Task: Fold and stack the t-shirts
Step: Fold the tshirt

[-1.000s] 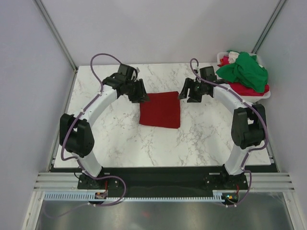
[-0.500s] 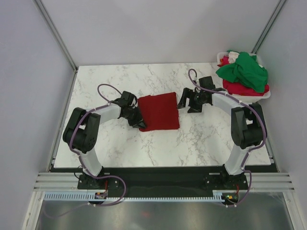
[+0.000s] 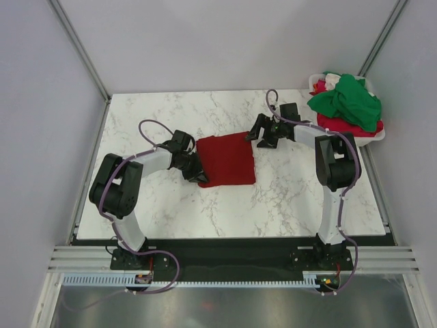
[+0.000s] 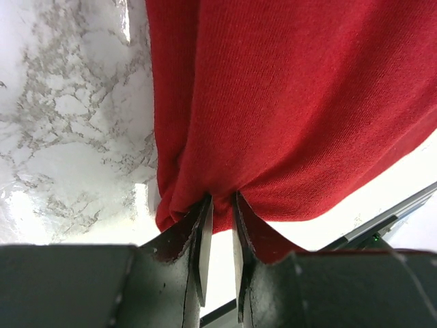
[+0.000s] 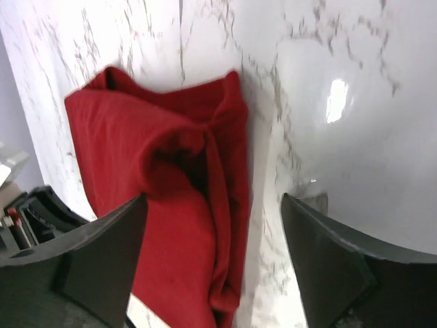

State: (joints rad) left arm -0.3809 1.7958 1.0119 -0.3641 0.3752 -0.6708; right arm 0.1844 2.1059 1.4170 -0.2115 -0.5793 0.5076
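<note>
Now: left gripper (image 4: 222,203) pinched narrow on hem of dark red t-shirt (image 3: 227,158), at its 8 o'clock corner. Right gripper (image 5: 212,199) spread wide, holding nothing, at shirt's 1 o'clock corner. Green t-shirt (image 3: 348,99) heaped in basket (image 3: 379,130), table's 2 o'clock.

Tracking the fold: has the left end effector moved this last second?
Yes. The left end effector came toward the near edge of the white marble table, along the left side of the folded dark red t-shirt.

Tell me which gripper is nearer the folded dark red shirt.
Left. The left gripper is clamped on the dark red shirt at its left edge; the right gripper stands open beside its far right corner.
</note>
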